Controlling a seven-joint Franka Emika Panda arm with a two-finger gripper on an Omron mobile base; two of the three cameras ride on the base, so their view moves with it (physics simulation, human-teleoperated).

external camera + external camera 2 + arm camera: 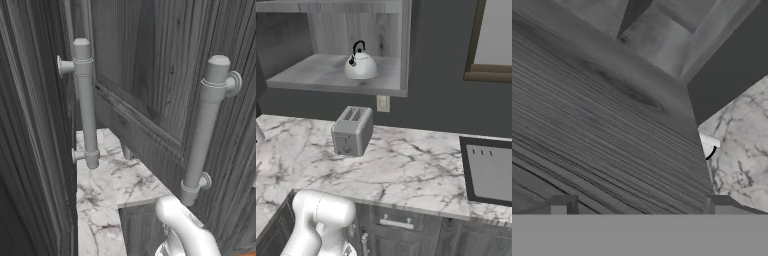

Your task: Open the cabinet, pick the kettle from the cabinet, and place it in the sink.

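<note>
So the gripper (639,206) has its jaws spread about as wide as they go, nothing between them, pressed up close to dark grey wood grain. The cabinet (336,80) already stands open, and the small squat silvery-white kettle (360,64) with its thin dark arched handle sits upright on the shelf, above and beyond the boxy grey toaster (352,131) on the white marble counter (416,170). The black-rimmed light-grey sink (487,170) lies far right. I'd guess the swung-out door (150,90) with its long light-grey bar handle (205,130) is what's in the way.
</note>
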